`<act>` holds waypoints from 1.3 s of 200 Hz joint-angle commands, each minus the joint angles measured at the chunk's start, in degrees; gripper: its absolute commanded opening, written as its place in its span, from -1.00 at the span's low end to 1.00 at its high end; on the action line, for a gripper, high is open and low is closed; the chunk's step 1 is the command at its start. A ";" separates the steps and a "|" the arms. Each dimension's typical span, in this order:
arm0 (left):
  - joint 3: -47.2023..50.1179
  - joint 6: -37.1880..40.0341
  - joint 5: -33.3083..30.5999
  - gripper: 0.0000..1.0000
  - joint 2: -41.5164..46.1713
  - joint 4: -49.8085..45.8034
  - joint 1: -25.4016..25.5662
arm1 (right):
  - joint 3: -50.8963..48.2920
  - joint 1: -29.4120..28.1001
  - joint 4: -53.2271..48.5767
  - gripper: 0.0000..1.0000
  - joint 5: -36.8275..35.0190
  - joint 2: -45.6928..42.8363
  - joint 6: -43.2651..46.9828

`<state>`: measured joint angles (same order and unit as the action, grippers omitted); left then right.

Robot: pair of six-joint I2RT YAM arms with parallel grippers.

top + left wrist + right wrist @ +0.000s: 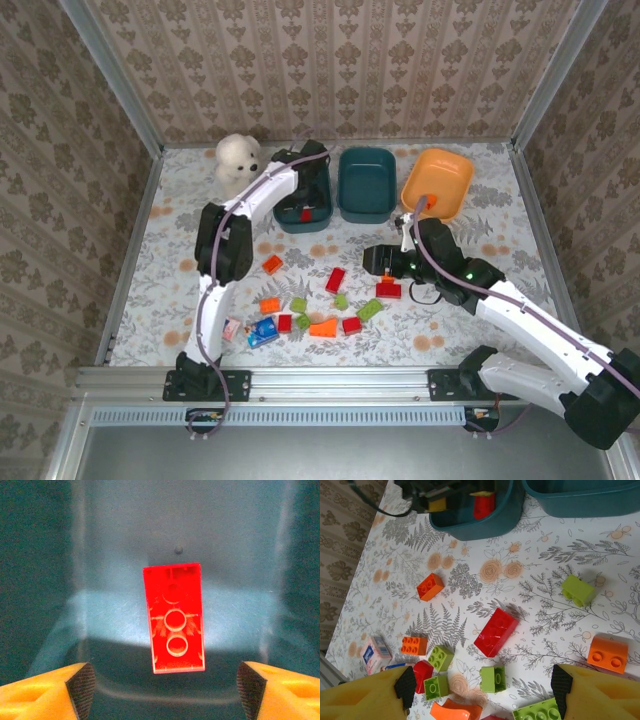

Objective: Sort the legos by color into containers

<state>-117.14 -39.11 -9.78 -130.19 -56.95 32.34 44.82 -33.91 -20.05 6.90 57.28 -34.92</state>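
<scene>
left gripper [165, 685] jaws wide apart, empty, fingers [45, 695] cut off by frame edge | red lego [174, 617] underside-up inside left teal tub [300, 227] | left arm [250, 200] stretched over that tub | right gripper [482, 690] jaws parted, empty, above loose legos [496, 631] before the tub

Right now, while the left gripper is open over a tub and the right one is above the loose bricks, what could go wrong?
1. The left gripper reaches into the teal tub above the red brick. Pulling out at an angle might catch the wall and shift the tub.
2. The right gripper is open over crowded bricks. Closing on the green brick could nudge the orange brick or other neighbours.
</scene>
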 commanded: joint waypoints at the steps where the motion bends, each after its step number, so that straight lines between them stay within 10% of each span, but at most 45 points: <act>1: 2.52 -1.90 -4.35 0.59 6.69 0.81 0.70 | 0.60 -0.26 -2.92 0.49 -2.52 -2.09 -1.70; 92: 29.36 3.19 -6.09 0.79 34.44 15.10 6.59 | -0.38 -0.73 -14.70 0.46 -10.88 -6.06 -4.17; 155: 51.26 7.92 7.97 0.88 55.69 20.90 11.07 | 2.15 -3.76 -18.42 0.44 -14.91 -2.33 -5.52; 260: 66.63 4.46 10.51 0.80 76.34 15.19 17.03 | 3.93 -19.74 -21.22 0.36 -23.55 8.34 -19.00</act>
<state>-51.55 -33.41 1.21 -57.04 -38.72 48.73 46.54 -52.01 -36.80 -11.92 63.18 -46.94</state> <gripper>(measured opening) 0.905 0.692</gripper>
